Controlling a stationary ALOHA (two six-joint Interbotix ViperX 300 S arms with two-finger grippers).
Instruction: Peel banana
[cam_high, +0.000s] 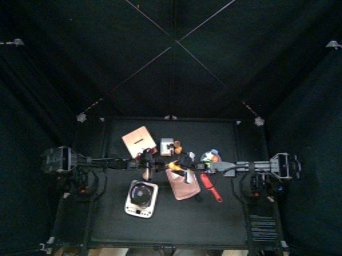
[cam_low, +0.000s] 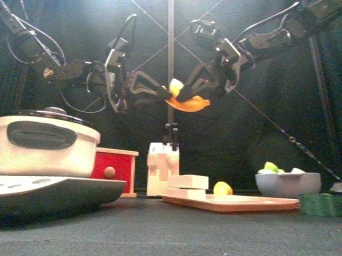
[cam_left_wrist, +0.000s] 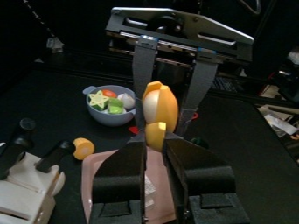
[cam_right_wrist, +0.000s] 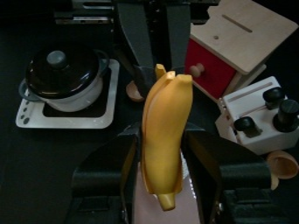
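Down at the front of the desk (cam_low: 201, 235) sits the rice cooker (cam_low: 50, 135), then the pink board (cam_low: 234, 202) with a small yellow piece (cam_low: 222, 188) behind it, and a bowl of fruit (cam_low: 286, 182) off to the side. Now look up: the banana (cam_low: 185, 98) is in the air above the middle of the desk, held between both arms. The left gripper (cam_left_wrist: 149, 149) has its jaws closed on one end, and the right gripper (cam_right_wrist: 162, 166) has its jaws clamped round the other. A strip of skin seems to be curling off the fruit, though the wrist views leave that uncertain. So the pickup is done and the two-handed hold is set; at best the peel is just started. Most of the skin looks intact, so the stripping remains.
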